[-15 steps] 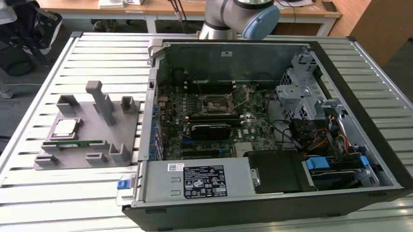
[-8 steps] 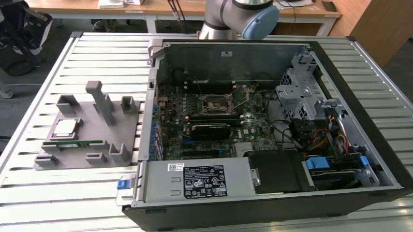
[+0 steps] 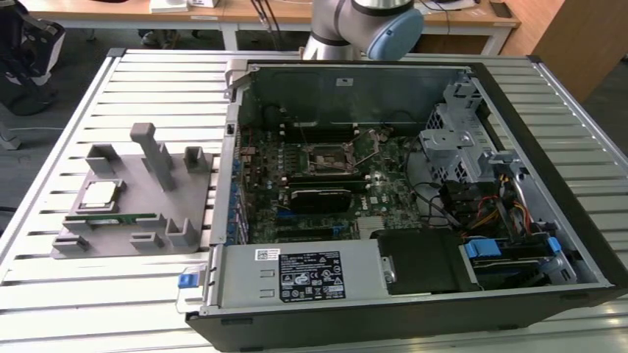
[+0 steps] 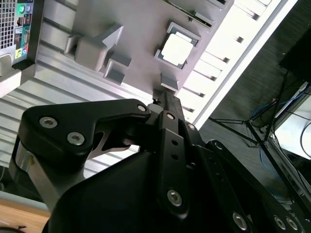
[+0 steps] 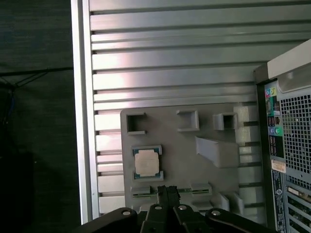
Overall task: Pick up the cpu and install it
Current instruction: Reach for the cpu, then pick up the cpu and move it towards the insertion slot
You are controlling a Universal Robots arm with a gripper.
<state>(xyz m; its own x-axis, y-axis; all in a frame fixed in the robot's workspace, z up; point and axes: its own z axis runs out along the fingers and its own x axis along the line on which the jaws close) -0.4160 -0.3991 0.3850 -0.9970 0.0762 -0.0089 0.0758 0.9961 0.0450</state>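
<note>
Cpu (image 3: pixel 99 193): lies flat in a pocket of the grey holder (image 3: pixel 196 215), on the slatted surface (image 3: pixel 147 81) beside the open computer case (image 3: pixel 549 243).
Hand (image 5: pixel 167 190): clear of the cpu, tips drawn together, empty.
Risk: a skewed grip would likely tilt the cpu and jam it in its pocket.

Grey plastic tray (image 3: pixel 137 202): exterior view's left of open black computer case (image 3: pixel 343 92). Silver square cpu (image 3: pixel 99 194) lies on tray.
</note>
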